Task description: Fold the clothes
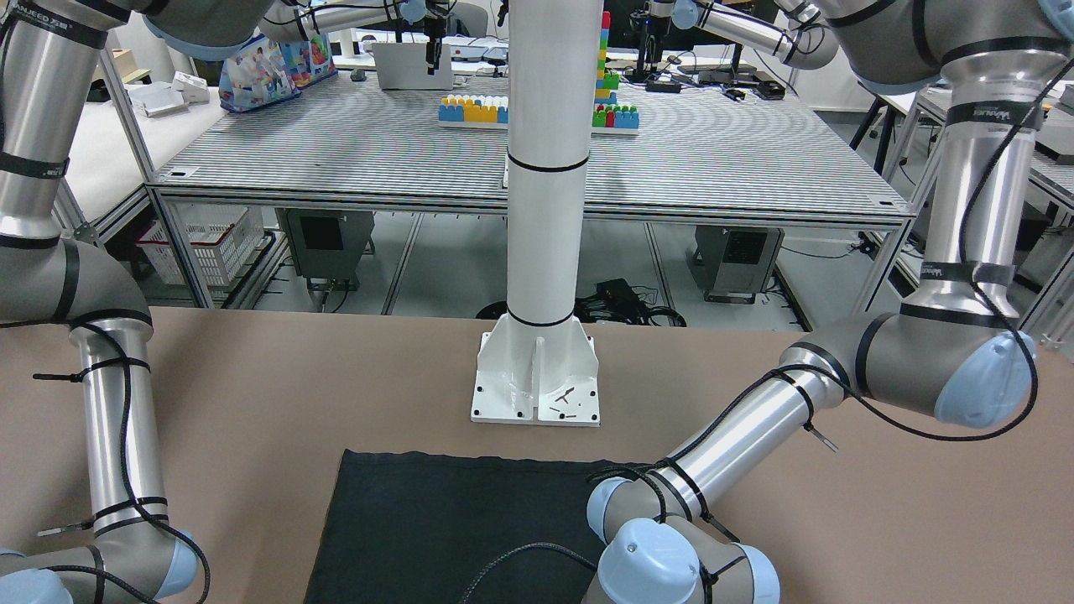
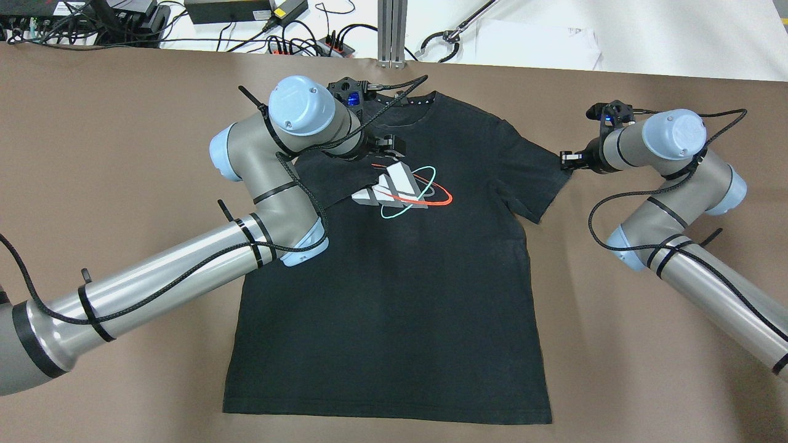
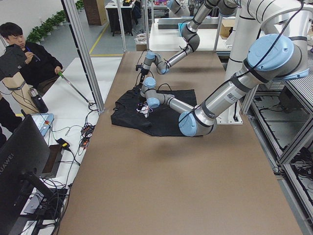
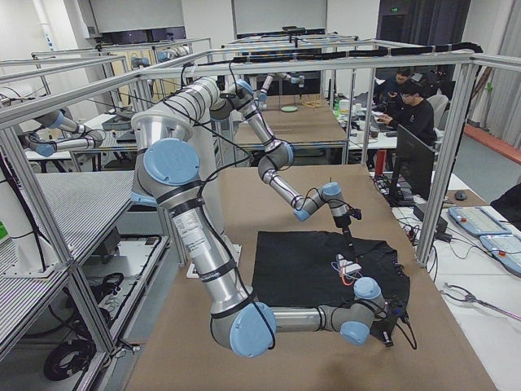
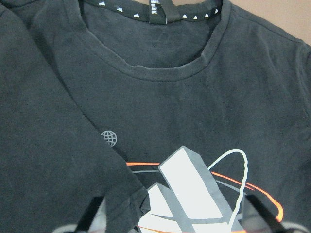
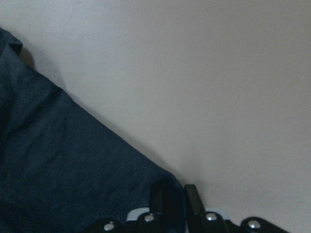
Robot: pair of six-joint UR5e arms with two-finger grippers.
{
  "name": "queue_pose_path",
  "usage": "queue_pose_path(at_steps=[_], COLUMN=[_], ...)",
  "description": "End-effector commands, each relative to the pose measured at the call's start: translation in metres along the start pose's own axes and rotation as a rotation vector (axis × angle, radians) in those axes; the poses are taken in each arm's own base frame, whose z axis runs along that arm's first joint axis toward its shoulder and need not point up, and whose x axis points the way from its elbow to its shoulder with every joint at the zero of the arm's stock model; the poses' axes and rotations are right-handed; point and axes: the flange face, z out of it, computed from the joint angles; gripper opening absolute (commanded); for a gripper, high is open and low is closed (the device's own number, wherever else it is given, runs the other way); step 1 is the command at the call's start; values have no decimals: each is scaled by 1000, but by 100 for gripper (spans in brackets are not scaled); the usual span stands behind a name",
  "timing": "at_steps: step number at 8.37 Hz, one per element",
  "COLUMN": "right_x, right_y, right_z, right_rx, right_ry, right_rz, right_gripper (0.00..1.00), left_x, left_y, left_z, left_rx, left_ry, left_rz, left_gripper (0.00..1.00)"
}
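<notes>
I am looking at a black T-shirt (image 2: 394, 277) that is lying face up and mostly flat on the brown desk (image 2: 123, 154), with its hem toward the robot and its collar (image 2: 418, 101) toward the far edge. The left tool (image 2: 389, 145) is hovering low over the upper chest, just on the near side of the collar. The white, grey and red print (image 2: 400, 187) is sitting right beside the tool, toward the robot. Next to this tool, on the side its arm comes from, one sleeve (image 2: 345, 175) is lying folded inward across the chest, and its hem is running slantwise up to the print. In the left wrist view the fingers (image 5: 95, 216) are showing only as blurs at the bottom edge. They are spread wide apart, with the corner of the folded sleeve lying between them, and as far as I can make out they are gripping nothing. The right tool (image 2: 567, 160) is sitting at the outer tip of the other sleeve (image 2: 535, 178), which is reaching out flat toward it. In the right wrist view its fingers (image 6: 192, 196) are pressing close together with the sleeve's hem corner between them, so it is pinching the fabric. Bare desk is showing on the far side of that tool.
</notes>
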Motion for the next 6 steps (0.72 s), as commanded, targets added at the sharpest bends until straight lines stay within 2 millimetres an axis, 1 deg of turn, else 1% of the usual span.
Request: queue_pose_path(at_steps=[1,2,3,4,5,6], right_x=[-15,-21,-36,-55,-80,-114], right_y=[-2,-4,-9,-17,-32,-53], right_z=[-9,-14,-26,-39,-49,-59], right_rx=[16,26,42,57,68,106], right_ry=[-25,-35,-58,-79,-82,-69], right_rz=[-13,-19,-13,18,33,60], right_gripper=[0,0,0,0,0,0], left_x=[0,1,-4,-10,-22,-51], left_y=[-2,-7,-15,-23,-32,-35], left_z=[-2,-6,-11,-15,-17,-14], left_rx=[3,10,14,20,35,31], left_ry=[1,7,7,4,-11,-38], left_rz=[0,-2,-4,-1,29,99], left_gripper=[100,100,100,100,100,100])
